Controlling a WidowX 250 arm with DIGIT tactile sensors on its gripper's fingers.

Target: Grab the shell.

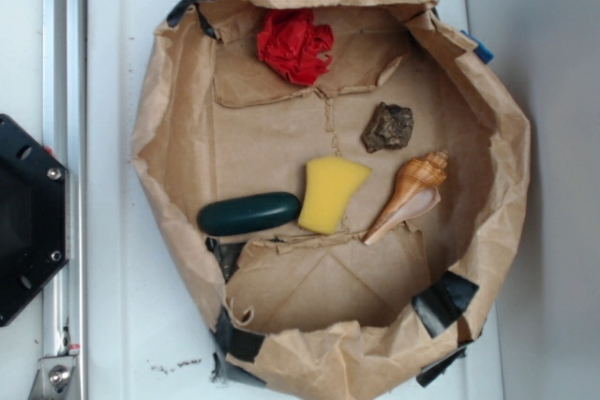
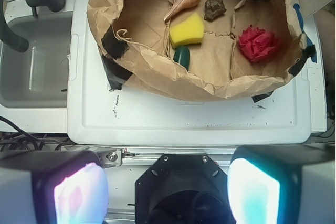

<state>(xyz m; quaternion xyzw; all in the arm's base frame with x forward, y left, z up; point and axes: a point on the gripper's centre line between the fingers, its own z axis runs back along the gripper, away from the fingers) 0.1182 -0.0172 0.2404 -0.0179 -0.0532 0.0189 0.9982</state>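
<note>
The shell (image 1: 410, 195) is tan-orange with a ridged spiral top and a long pointed tail. It lies on the floor of the brown paper bag tray (image 1: 150, 138), right of the yellow sponge (image 1: 332, 193). The wrist view shows the shell (image 2: 185, 1) far ahead, at the tray's far side. My gripper (image 2: 167, 190) is open with nothing between its fingers. It hangs above the black robot base, well back from the tray. The exterior view does not show the gripper.
A lumpy brown-grey rock (image 1: 387, 127) sits just above the shell. A dark green oblong object (image 1: 248, 214) lies left of the sponge, and crumpled red paper (image 1: 295, 45) sits at the tray's far end. A grey sink (image 2: 31, 61) adjoins the white surface (image 2: 189, 119).
</note>
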